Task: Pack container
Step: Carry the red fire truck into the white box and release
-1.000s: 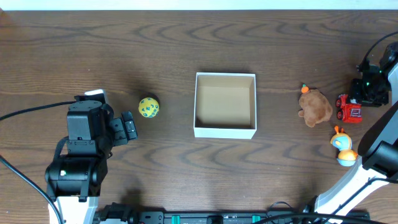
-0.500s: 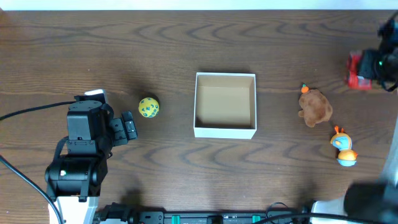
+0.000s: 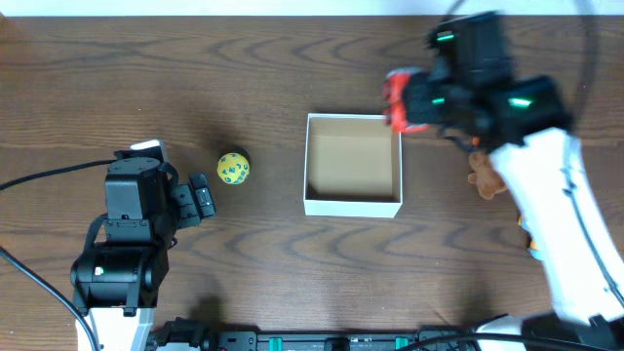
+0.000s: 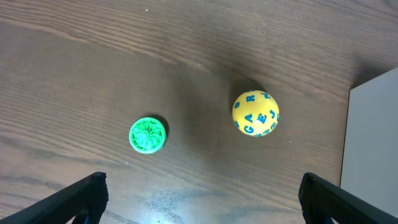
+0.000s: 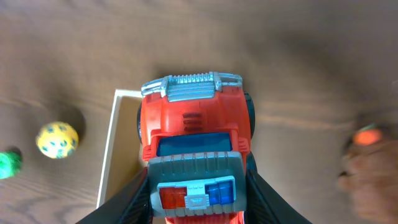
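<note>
The container (image 3: pixel 353 206) is a square white box with a brown floor at the table's middle, and it holds nothing. Its left wall shows in the right wrist view (image 5: pixel 107 155). My right gripper (image 3: pixel 414 101) is shut on a red toy truck (image 5: pixel 193 146) and holds it above the box's far right corner. A yellow ball with blue letters (image 3: pixel 233 168) lies left of the box, ahead of my open, empty left gripper (image 3: pixel 202 201). A green disc (image 4: pixel 147 134) lies left of the ball (image 4: pixel 255 113).
A brown plush toy (image 3: pixel 481 174) lies right of the box, mostly hidden under my right arm. The right arm stretches from the table's lower right across to the box.
My right gripper has lifted the red truck from the far right and carried it left to the box's far right corner. The left arm has not moved.
</note>
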You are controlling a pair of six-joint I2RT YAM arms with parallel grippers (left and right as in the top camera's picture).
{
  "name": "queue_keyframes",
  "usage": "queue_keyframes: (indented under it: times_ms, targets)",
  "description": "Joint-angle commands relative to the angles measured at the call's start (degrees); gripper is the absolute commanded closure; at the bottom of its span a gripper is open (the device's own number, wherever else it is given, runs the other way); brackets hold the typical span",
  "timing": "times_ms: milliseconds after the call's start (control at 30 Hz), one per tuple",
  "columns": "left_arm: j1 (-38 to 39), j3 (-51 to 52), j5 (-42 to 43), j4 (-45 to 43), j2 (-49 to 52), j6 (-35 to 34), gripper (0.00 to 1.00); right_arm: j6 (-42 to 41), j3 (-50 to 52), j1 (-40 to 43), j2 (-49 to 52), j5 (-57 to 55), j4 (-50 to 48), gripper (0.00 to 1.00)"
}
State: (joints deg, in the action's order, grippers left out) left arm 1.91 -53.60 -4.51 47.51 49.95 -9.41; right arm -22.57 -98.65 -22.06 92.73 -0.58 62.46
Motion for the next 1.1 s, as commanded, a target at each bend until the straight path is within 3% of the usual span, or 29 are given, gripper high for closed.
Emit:
queue_keyframes:
  times_ms: [0,233,533,667,900,967,1033,1067]
  targets:
    - [-0.2,-0.9,-0.5,0.0,0.2,-1.1,0.02,-6.8,1.2,-4.0,5.7,-4.3,0.2,0.99]
    - [-0.2,-0.9,-0.5,0.0,0.2,-1.0,0.02,-10.5,1.3,-6.7,16.3,-4.4,0.4,0.99]
    - [-0.2,-0.9,-0.5,0.0,0.2,-1.0,0.02,-12.0,1.3,-3.8,23.9,-8.1,-0.1,0.98]
    - [-0.2,-0.9,-0.5,0.0,0.2,-1.0,0.02,-10.7,1.3,-3.5,26.0,-8.1,0.0,0.85]
    - [-0.2,-0.9,-0.5,0.0,0.2,-1.0,0.02,-7.4,0.7,-3.5,25.6,-8.0,-1.3,0.3]
    - [-0.2,-0.9,-0.5,0.0,0.2,-1.0,0.02,-6.0,-0.7,-3.5,24.5,-7.5,-0.3,0.25]
    - [-0.2,-0.9,-0.5,0.0,0.2,-1.0,0.02,-3.7,-3.7,-3.4,22.4,-7.4,1.5,0.08]
    - [-0.2,-0.9,-0.5,0.0,0.2,-1.0,0.02,-2.6,-5.4,-3.2,21.2,-7.6,2.4,0.06]
